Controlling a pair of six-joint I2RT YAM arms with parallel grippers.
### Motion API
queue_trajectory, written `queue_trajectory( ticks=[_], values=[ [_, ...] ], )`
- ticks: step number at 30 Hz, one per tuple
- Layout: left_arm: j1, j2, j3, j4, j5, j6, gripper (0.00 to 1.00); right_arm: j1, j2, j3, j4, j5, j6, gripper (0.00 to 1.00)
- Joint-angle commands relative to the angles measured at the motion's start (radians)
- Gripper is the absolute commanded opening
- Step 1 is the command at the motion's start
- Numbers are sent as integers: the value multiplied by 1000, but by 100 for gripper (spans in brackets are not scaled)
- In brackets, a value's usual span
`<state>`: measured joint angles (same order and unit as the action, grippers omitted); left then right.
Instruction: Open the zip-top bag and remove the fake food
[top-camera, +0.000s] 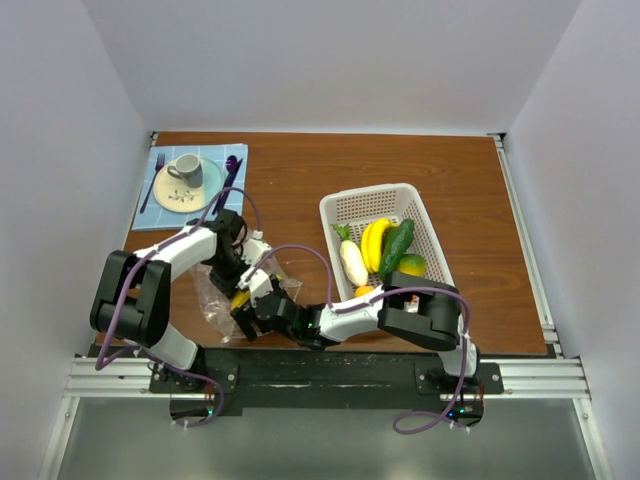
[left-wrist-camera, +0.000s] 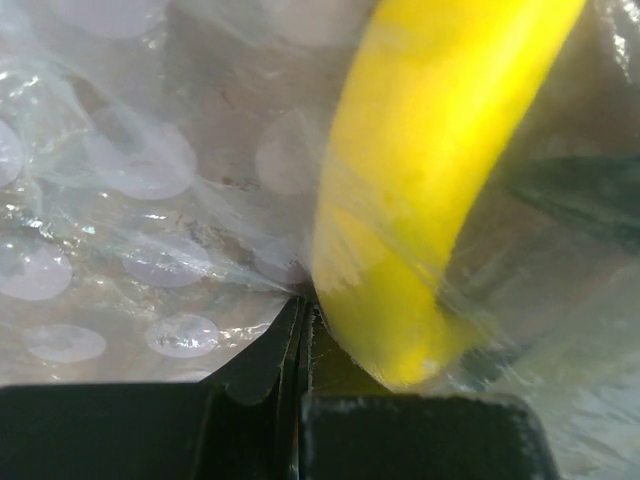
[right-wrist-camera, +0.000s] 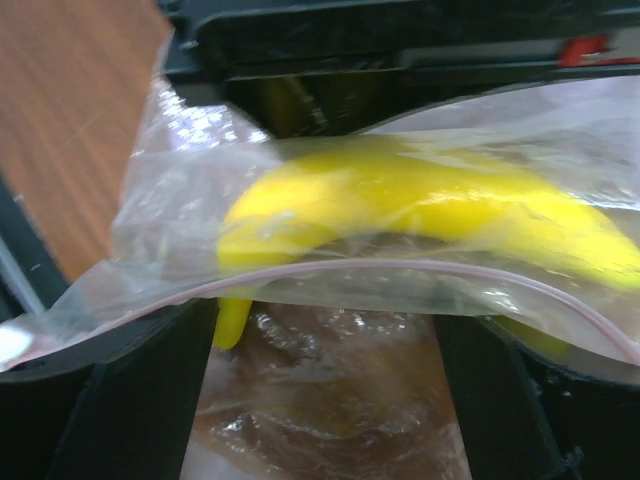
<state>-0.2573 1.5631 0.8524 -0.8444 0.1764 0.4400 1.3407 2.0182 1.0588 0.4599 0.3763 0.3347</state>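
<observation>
The clear zip-top bag (top-camera: 212, 300) lies at the near left of the table with a yellow banana (top-camera: 240, 298) inside. My left gripper (top-camera: 243, 275) is at the bag's far side; in the left wrist view it (left-wrist-camera: 302, 312) is shut on a fold of the bag's film (left-wrist-camera: 150, 230), with the banana (left-wrist-camera: 430, 190) just to the right. My right gripper (top-camera: 246, 318) is at the bag's near side. In the right wrist view it (right-wrist-camera: 325, 330) is open, its fingers (right-wrist-camera: 130, 400) astride the bag under the pink zip strip (right-wrist-camera: 400, 270) and the banana (right-wrist-camera: 400, 205).
A white perforated basket (top-camera: 345, 205) at centre right holds a white piece (top-camera: 352, 262), a banana (top-camera: 375, 243), a dark green piece (top-camera: 397, 245) and other fruit. A plate with a cup (top-camera: 186, 170) and cutlery lies on a blue mat at far left.
</observation>
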Motion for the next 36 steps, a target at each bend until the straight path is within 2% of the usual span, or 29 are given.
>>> queue_trajectory(
  ticks=[1, 5, 8, 9, 11, 17, 21, 29, 33, 36],
  values=[
    [-7, -18, -18, -1, 12, 22, 0, -3, -30, 9, -93, 183, -22, 86],
    [-7, -20, -21, 1, -8, 25, 0, -3, -71, -45, -90, 231, -29, 80],
    [-7, -18, -19, 4, -26, 25, 0, -3, -95, -68, -108, 250, -39, 70],
    [-7, -17, -19, 7, -35, 26, 0, -3, -99, -72, -118, 251, -39, 60],
    [-7, -14, -18, 11, -40, 26, 0, -3, -110, -85, -127, 247, -49, 53],
    [-7, -8, -15, 18, -48, 19, 0, 0, -133, -122, -75, 150, -63, 54],
    [-7, -6, -10, 16, -52, 13, 0, 3, -118, -94, -35, 63, -79, 59],
    [-7, -14, -3, 8, -55, 2, 0, 5, -36, -16, -26, 7, -80, 64],
    [-7, -17, -3, 8, -60, 2, 0, 3, -21, -7, -13, 16, -79, 63],
    [-7, -18, -4, 7, -60, -1, 0, 3, -16, -13, 6, 27, -85, 57]
  ],
)
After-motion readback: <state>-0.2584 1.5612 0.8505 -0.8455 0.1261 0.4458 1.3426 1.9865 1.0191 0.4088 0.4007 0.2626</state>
